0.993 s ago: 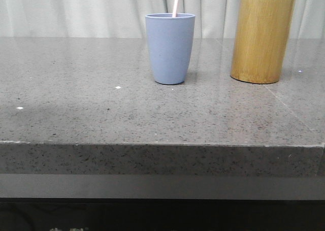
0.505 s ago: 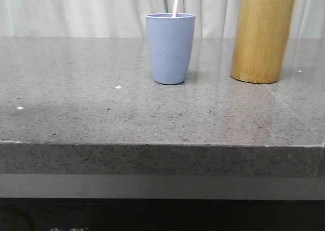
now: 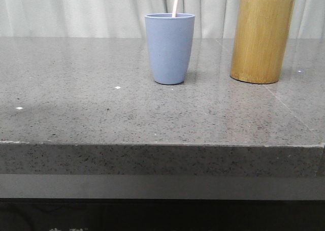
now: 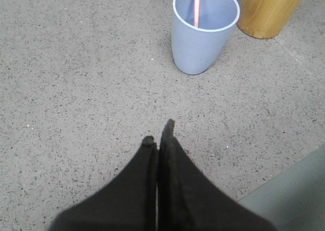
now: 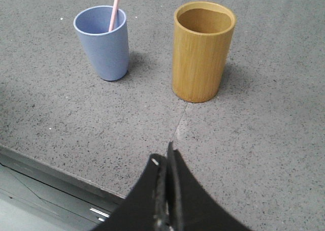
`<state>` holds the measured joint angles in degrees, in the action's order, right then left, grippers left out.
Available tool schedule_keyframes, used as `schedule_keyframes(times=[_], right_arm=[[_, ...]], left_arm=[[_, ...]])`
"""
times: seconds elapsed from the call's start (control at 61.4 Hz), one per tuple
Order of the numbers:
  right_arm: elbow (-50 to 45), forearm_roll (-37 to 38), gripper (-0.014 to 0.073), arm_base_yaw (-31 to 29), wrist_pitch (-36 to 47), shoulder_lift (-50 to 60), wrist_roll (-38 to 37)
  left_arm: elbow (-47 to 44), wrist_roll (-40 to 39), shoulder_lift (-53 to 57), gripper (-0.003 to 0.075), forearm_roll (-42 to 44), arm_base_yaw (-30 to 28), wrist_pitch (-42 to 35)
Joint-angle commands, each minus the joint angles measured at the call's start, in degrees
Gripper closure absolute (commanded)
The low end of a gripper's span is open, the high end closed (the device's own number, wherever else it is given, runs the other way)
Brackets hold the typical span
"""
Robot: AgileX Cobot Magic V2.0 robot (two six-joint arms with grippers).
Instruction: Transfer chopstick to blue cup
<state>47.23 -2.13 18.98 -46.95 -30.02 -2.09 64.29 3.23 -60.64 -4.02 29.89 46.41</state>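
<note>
Nothing moved — chopstick point(image 3: 175, 1) upright in blue cup point(image 3: 169, 48), left gripper point(image 4: 158, 134) and right gripper point(image 5: 166, 157) pressed together

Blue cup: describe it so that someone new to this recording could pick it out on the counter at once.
On the grey speckled counter two containers stand side by side before a pale curtain. The blue cup is the left, shorter one: matte light blue, tapering toward its base, with a pink chopstick sticking out. Its neighbour, the bamboo cylinder, is taller, tan and straight-sided.

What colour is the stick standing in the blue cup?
Pale pink. The chopstick shows best in the right wrist view, leaning against the blue cup rim.
</note>
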Motion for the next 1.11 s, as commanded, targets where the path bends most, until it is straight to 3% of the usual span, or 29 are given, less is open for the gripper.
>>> schedule_keyframes(times=[0.0,0.081,0.309,0.505,0.798,1.091], right_arm=[[1.5,0.6,0.0660,-0.3,3.9,-0.2,0.0],[1.5,0.6,0.0660,-0.3,3.9,-0.2,0.0],[1.5,0.6,0.0660,-0.3,3.9,-0.2,0.0],[1.5,0.6,0.0660,-0.3,3.9,-0.2,0.0],[1.5,0.6,0.0660,-0.3,3.9,-0.2,0.0],[1.5,0.6,0.0660,-0.3,3.8,-0.2,0.0]], left_arm=[[0.4,-0.1,3.1,0.0739,1.1,0.0,-5.2],[-3.8,-0.1,6.2,0.0739,3.6,-1.8,-10.0],[-24.4,-0.1,20.4,0.0739,3.4,-10.8,-34.8],[-43.2,-0.2,36.8,0.0739,3.0,-17.3,-46.4],[-61.4,-0.2,56.7,0.0739,-3.7,-25.3,-50.4],[-65.2,-0.2,62.3,0.0739,-4.8,-26.0,-50.3]])
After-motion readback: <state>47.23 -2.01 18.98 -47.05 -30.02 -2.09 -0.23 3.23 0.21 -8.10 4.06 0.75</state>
